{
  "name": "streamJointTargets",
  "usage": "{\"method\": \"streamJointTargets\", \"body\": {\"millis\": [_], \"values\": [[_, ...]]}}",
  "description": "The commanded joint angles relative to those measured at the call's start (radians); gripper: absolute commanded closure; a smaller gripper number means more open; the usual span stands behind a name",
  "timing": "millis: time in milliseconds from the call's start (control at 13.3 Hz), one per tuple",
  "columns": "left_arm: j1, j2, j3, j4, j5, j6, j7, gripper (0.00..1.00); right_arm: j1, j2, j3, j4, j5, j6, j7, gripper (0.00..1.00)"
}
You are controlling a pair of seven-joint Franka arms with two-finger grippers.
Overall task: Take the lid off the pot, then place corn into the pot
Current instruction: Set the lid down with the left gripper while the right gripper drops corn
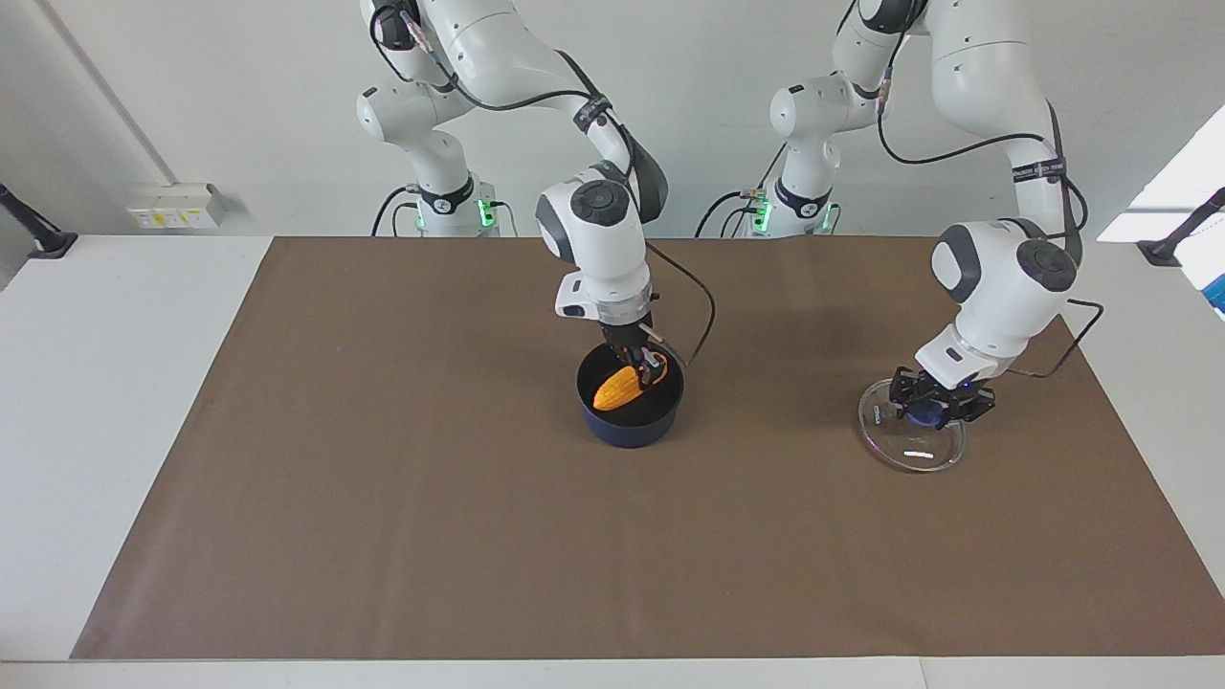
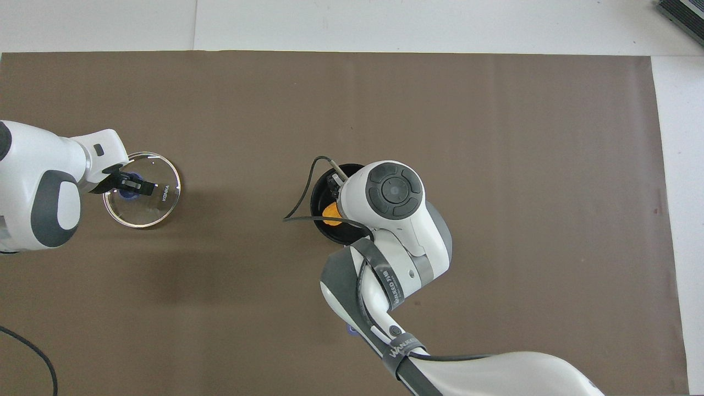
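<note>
The dark blue pot (image 1: 630, 423) stands mid-table without its lid. My right gripper (image 1: 643, 369) reaches down into the pot and is shut on one end of the yellow-orange corn (image 1: 615, 390), which lies tilted inside. In the overhead view my right wrist covers most of the pot (image 2: 320, 192), and only a bit of the corn (image 2: 330, 213) shows. The glass lid (image 1: 909, 446) is held just above the mat toward the left arm's end. My left gripper (image 1: 936, 402) is low over the lid, shut on its blue knob (image 1: 924, 414). The lid (image 2: 148, 212) and my left gripper (image 2: 133, 185) also show in the overhead view.
A brown mat (image 1: 383, 478) covers most of the white table. The pot's handle points toward the robots, and only its tip (image 2: 350, 330) shows under my right arm. A loose black cable (image 1: 706, 321) loops from my right wrist beside the pot.
</note>
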Motion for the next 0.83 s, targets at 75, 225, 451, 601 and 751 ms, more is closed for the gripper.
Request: {"method": "streamJointTargets", "body": {"millis": [75,225,451,601,751], "values": [[-0.001,-0.019,-0.001,-0.011,-0.017,-0.037,0.020,0.77,0.003,0.013,0.000,0.003,0.008,0.023,0.012,1.00],[-0.001,-0.019,-0.001,-0.005,-0.017,-0.067,0.014,0.50,0.003,0.015,0.000,0.001,0.008,0.023,0.009,1.00],[-0.005,-0.021,-0.001,0.020,-0.009,-0.077,0.010,0.00,0.003,0.012,0.000,-0.008,0.008,0.023,0.004,0.97],[-0.005,-0.036,-0.001,0.027,-0.008,-0.078,0.008,0.00,0.001,0.012,0.000,-0.010,0.007,0.023,0.002,0.88],[-0.014,-0.091,0.001,0.029,-0.002,-0.087,0.011,0.00,0.001,0.012,-0.001,-0.008,0.007,0.023,-0.004,0.73]]}}
